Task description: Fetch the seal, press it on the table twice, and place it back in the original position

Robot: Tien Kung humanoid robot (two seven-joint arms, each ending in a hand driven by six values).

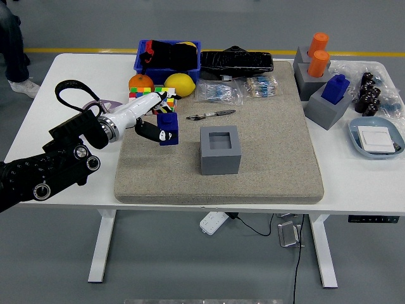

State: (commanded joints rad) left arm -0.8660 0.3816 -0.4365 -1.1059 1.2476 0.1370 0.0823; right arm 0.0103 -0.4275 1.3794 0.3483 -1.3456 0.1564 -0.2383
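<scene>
My left hand (150,120) came in from the left side and was closed around the blue seal (168,128). My white and black fingers (147,131) wrapped its left side. The seal sat over the left part of the grey mat (266,152), and its bottom hung above the mat. The grey block (220,149) with the square hole in its top stood on the mat to the right of the seal, a little apart from it. Behind my hand I saw part of a colour cube (137,95), with an orange (140,82) and a lemon (179,83) just past it. A blue bin (168,56) with dark things in it stood at the far edge of the white table (44,114). A small tool (212,114) lay on the mat behind the grey block. Far to the right stood more grey blocks, two with orange seals (317,52) and one with another blue seal (336,88) in it. A blue dish (377,138) lay near the right edge. My black arm (44,174) lay across the table's left side.
</scene>
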